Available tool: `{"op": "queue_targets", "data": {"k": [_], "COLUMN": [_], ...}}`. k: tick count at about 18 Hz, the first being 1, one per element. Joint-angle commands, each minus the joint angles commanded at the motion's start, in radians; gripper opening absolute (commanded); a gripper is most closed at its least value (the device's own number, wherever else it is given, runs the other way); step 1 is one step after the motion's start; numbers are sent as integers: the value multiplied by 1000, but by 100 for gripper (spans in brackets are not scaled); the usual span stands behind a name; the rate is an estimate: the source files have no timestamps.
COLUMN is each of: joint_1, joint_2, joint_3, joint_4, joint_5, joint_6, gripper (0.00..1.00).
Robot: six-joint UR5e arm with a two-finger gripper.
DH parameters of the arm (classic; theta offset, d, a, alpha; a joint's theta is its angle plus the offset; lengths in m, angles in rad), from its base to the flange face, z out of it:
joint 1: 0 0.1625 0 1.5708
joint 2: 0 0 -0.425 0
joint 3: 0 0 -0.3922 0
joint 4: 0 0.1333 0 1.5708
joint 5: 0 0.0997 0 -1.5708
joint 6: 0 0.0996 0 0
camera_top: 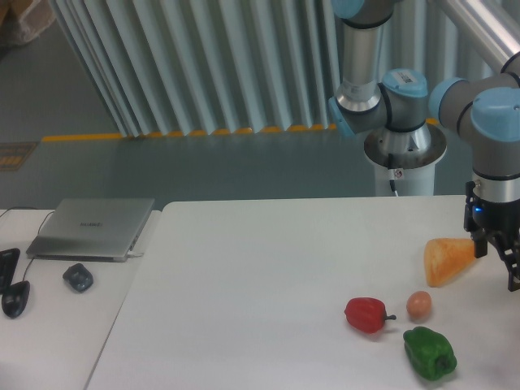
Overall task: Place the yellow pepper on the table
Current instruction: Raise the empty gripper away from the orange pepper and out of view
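Soft, even, cool-tinted light falls from overhead, leaving only faint shadows under the glossy red bell pepper (366,314) and glossy green bell pepper (429,353), left of and below the black two-finger gripper (498,258). The picture is slightly soft and grainy, the plain white flat tabletop (260,276) bright but not blown out.

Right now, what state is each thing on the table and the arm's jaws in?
Gripper: well above the table's right edge, partly cut off; jaws unclear.
Yellow pepper: not visible.
Pale-orange wedge: on the table, beside the gripper.
Red pepper: lying on its side.
Tan ball: resting free.
Green pepper: resting free.
Laptop: closed.
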Motion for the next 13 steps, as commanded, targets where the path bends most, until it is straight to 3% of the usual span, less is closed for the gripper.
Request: {"op": "queue_targets", "data": {"k": [4,7,13], "joint_1": [5,35,109], "joint_2": [-11,-37,-63], "joint_3": [15,14,25], "joint_4": [5,103,121], "joint_5": [0,5,5], "joint_6": [0,-2,-5], "gripper": [100,100,100]}}
